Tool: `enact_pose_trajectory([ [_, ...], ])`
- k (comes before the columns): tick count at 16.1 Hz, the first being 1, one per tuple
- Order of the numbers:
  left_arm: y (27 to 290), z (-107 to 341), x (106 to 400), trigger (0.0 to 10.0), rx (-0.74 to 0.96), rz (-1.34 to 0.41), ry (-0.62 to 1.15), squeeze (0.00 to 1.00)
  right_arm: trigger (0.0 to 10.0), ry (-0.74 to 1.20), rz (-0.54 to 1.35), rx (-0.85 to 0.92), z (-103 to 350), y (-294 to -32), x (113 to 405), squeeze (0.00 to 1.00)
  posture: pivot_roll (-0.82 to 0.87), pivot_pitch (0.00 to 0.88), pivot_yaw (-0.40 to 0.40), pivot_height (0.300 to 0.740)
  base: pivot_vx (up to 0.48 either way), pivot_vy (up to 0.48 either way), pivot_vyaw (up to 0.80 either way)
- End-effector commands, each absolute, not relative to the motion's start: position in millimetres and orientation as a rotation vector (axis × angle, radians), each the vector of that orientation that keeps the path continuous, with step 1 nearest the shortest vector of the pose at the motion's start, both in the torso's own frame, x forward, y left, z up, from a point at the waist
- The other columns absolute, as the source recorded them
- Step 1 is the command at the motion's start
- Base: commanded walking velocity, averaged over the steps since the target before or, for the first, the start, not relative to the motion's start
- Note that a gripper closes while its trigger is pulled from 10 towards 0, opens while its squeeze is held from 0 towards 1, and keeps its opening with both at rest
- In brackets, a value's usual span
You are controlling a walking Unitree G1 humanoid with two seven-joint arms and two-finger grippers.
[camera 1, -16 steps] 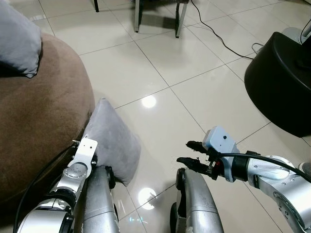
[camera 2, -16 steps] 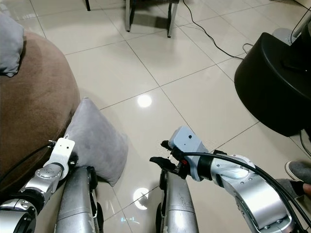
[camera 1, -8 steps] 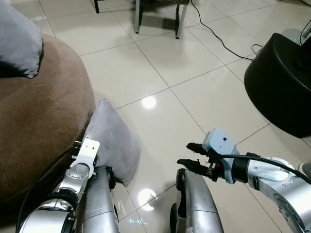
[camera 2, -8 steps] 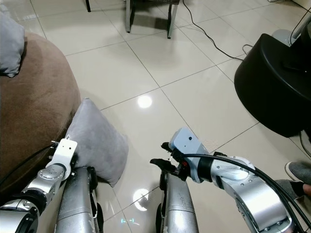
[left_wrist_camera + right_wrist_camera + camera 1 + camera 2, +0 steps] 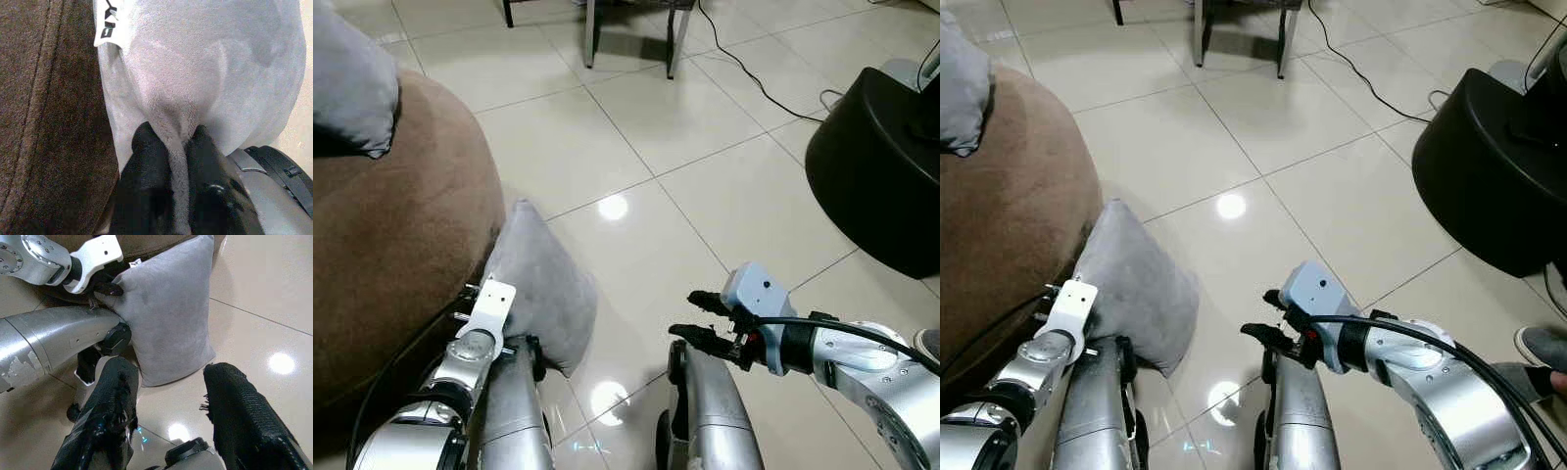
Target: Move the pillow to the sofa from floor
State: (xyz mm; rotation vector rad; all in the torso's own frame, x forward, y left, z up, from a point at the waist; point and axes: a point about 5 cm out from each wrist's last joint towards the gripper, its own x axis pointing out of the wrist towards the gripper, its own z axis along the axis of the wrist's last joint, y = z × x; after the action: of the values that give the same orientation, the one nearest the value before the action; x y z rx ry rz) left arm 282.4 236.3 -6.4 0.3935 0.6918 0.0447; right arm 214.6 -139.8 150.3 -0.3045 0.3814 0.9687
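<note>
The grey pillow point(image 5: 540, 289) stands on edge on the tiled floor point(image 5: 636, 127), leaning against the rounded side of the brown sofa point(image 5: 391, 235). Its long axis runs from a peaked corner at about 12 o'clock in the head views down to a lower corner at roughly 5 o'clock, and its broad face is turned out toward the open floor. A small white label point(image 5: 110, 22) shows on the edge next to the sofa.

The left hand point(image 5: 171, 147) is clenched on the pillow's near edge, a ridge of grey fabric pinched between its two black fingers point(image 5: 149, 161), right where pillow and sofa meet. In the head views the left wrist sits at about 7 o'clock, just beside the pillow's lower edge.

The right hand point(image 5: 697, 318) hangs released above the floor at about 5 o'clock, its fingers point(image 5: 110, 396) spread apart and holding nothing, pointing toward the pillow but well apart from it.

A second grey cushion point(image 5: 347, 83) lies on top of the sofa at 10 o'clock. A black rounded object point(image 5: 876, 162) sits at 2 o'clock, and a black cable point(image 5: 754, 78) trails over the tiles toward it.
</note>
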Motion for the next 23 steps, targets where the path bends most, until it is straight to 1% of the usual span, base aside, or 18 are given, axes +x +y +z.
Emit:
enact_pose_trajectory([
  [1, 230.3, -14.2, 276.5, 0.0, 0.387, 0.014, 0.726, 0.0, 10.0, 0.393, 0.975, -0.301, 148.8, -139.6, 212.3, 0.0, -0.11, 0.181, -0.093, 0.551, 0.0, 0.0, 0.0],
  [4, 226.7, -13.5, 278.5, 0.0, 0.383, 0.002, 0.721, 0.0, 10.0, 0.389, 0.959, -0.301, 146.0, -138.3, 214.5, 0.0, -0.11, 0.165, -0.085, 0.551, 0.0, 0.0, 0.0],
  [7, 216.9, -8.2, 287.0, 0.0, 0.353, -0.019, 0.686, 0.0, 10.0, 0.373, 0.838, -0.296, 138.7, -140.9, 224.4, 0.0, -0.1, 0.086, -0.063, 0.551, 0.0, 0.0, 0.0],
  [10, 193.8, 15.4, 312.0, 0.0, 0.276, -0.081, 0.527, 0.0, 10.0, 0.337, 0.687, -0.251, 136.0, -150.3, 238.5, 0.0, -0.08, 0.024, -0.043, 0.551, 0.0, 0.0, 0.0],
  [11, 184.7, 27.7, 321.5, 0.0, 0.222, -0.102, 0.445, 0.0, 10.0, 0.316, 0.627, -0.233, 136.6, -154.0, 242.6, 0.0, -0.07, 0.0, -0.04, 0.551, 0.0, 0.0, 0.0],
  [12, 180.4, 34.7, 326.2, 0.0, 0.191, -0.11, 0.403, 0.0, 10.0, 0.302, 0.599, -0.216, 137.2, -155.2, 244.8, 0.0, -0.06, 0.0, -0.037, 0.551, 0.0, 0.0, 0.0],
  [13, 167.9, 56.5, 337.0, 0.0, 0.084, -0.119, 0.283, 0.0, 10.0, 0.247, 0.541, -0.149, 141.4, -155.7, 247.7, 0.0, -0.04, 0.0, -0.038, 0.551, 0.0, 0.0, 0.0],
  [14, 163.1, 65.6, 341.5, 0.0, 0.048, -0.119, 0.242, 0.0, 10.0, 0.223, 0.52, -0.123, 142.4, -155.1, 251.5, 0.0, -0.02, 0.0, -0.033, 0.551, 0.0, 0.0, 0.0],
  [15, 154.7, 87.0, 341.4, 0.0, 0.003, -0.126, 0.133, 0.0, 10.0, 0.191, 0.478, -0.112, 145.3, -154.8, 252.5, 0.0, -0.02, 0.0, -0.027, 0.551, 0.0, 0.0, 0.0],
  [16, 151.7, 99.8, 338.4, 0.0, -0.015, -0.133, 0.072, 0.0, 10.0, 0.185, 0.453, -0.104, 146.2, -155.0, 252.9, 0.0, -0.01, 0.0, -0.023, 0.551, 0.0, 0.0, 0.0],
  [17, 150.1, 121.6, 329.2, 0.0, -0.034, -0.142, -0.037, 0.0, 10.0, 0.137, 0.402, -0.047, 151.1, -155.3, 252.8, 0.0, -0.01, 0.0, -0.021, 0.56, 0.0, 0.0, 0.0],
  [18, 153.7, 146.8, 313.0, 0.0, -0.017, -0.131, -0.151, 0.0, 10.0, 0.102, 0.348, -0.014, 154.2, -151.5, 252.1, 0.0, 0.02, 0.0, -0.023, 0.575, 0.0, 0.0, 0.0],
  [20, 158.2, 158.8, 301.1, 0.0, -0.004, -0.104, -0.198, 0.0, 10.0, 0.078, 0.344, 0.003, 155.7, -145.5, 251.0, 0.0, 0.03, 0.0, -0.024, 0.59, 0.0, 0.0, 0.0],
  [21, 161.9, 167.1, 293.7, 10.0, 0.049, -0.093, -0.231, 0.0, 10.0, 0.063, 0.346, 0.007, 156.6, -140.1, 255.6, 0.0, 0.04, 0.0, -0.027, 0.599, 0.0, 0.0, 0.0],
  [22, 162.7, 176.2, 284.3, 10.0, 0.114, -0.087, -0.256, 0.0, 10.0, 0.049, 0.346, 0.013, 157.7, -137.0, 261.7, 0.0, 0.05, 0.0, -0.03, 0.609, 0.0, 0.0, 0.0],
  [23, 163.4, 184.0, 275.7, 10.0, 0.136, -0.054, -0.248, 0.0, 10.0, 0.037, 0.339, 0.034, 159.6, -136.3, 267.9, 0.0, 0.06, 0.0, -0.029, 0.624, 0.0, 0.0, 0.0],
])
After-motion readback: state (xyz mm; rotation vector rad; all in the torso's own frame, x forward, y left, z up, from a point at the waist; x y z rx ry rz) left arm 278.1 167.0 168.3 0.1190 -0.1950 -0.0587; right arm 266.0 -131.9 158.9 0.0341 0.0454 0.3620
